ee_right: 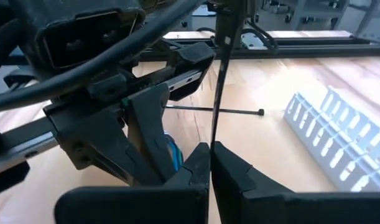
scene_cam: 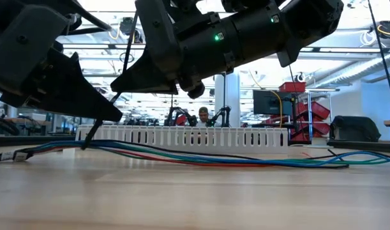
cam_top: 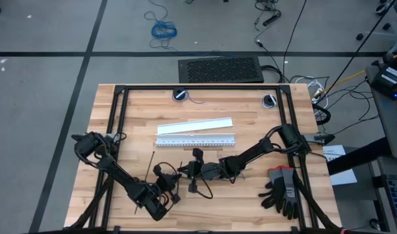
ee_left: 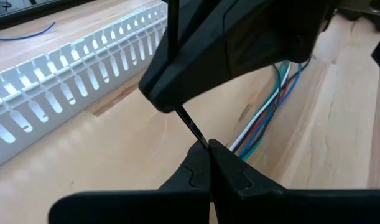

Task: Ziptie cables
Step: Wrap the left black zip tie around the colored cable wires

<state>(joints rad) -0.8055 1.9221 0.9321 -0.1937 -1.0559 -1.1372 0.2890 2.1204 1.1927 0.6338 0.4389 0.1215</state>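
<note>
Both grippers meet low at the table's near-middle, over the cables (scene_cam: 201,156). The cables lie flat on the wood, long axis left-right in the low view, running parallel to and in front of the white slotted strip (scene_cam: 182,136).

Left gripper (ee_left: 208,147): fingers closed, pinching the end of a thin black ziptie (ee_left: 191,126) that slants up into the right gripper's body.

Right gripper (ee_right: 211,147): fingers closed on a ziptie strand (ee_right: 219,87) that stands near upright between them.

A second ziptie (ee_right: 214,110) lies flat on the table beyond, apart from both grippers; its long axis runs toward the slotted strip, small head at that end.

Black gloves (cam_top: 284,190) sit at the table's right near corner.
</note>
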